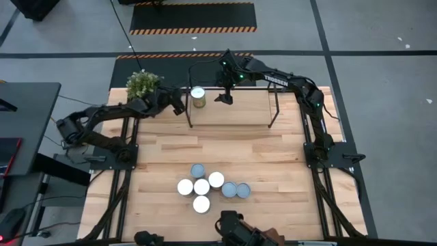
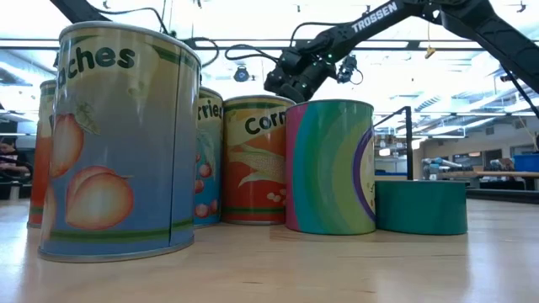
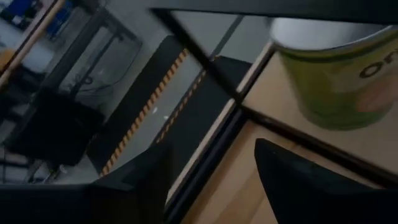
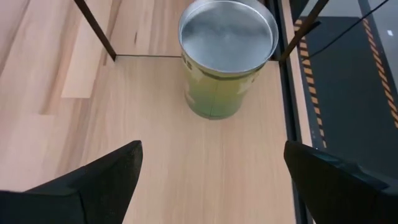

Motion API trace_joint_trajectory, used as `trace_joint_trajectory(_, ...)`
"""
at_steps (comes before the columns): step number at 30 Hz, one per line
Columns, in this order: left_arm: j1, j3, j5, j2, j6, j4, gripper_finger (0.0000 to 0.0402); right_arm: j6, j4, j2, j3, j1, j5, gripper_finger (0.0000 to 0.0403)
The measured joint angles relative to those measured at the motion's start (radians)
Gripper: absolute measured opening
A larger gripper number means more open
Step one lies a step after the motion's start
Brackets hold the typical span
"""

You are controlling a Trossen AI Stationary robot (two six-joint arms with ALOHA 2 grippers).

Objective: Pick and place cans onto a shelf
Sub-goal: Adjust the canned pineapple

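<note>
One green can (image 1: 198, 97) stands on the shelf (image 1: 239, 109) beside our empty, part-open left gripper (image 1: 179, 101); our wide-open right gripper (image 1: 224, 97) hovers near and could topple it.

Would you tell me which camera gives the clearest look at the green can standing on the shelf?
The right wrist view: the green can shows whole, lid and side. The high view shows it small, the left wrist view only part of it, and the low view not at all.
</note>
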Motion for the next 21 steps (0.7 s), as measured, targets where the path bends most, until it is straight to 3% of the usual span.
trace_joint_trajectory(7, -0.052, 0.000, -0.034, -0.153, -0.085, -0.160, 0.0197, 0.017, -0.001, 0.000, 0.000, 0.024, 0.003, 0.0396)
trace_joint_trajectory(11, -0.109, 0.000, -0.051, -0.232, -0.145, -0.262, 0.0184, 0.014, 0.008, -0.007, 0.000, 0.053, 0.096, 0.0390)
trace_joint_trajectory(15, -0.175, 0.000, 0.019, -0.291, -0.229, -0.332, 0.0175, -0.001, 0.002, -0.063, -0.001, 0.076, 0.203, 0.0383)
trace_joint_trajectory(21, -0.307, 0.000, 0.129, -0.347, -0.312, -0.400, 0.0172, 0.021, -0.018, -0.198, -0.024, 0.111, 0.196, 0.0375)
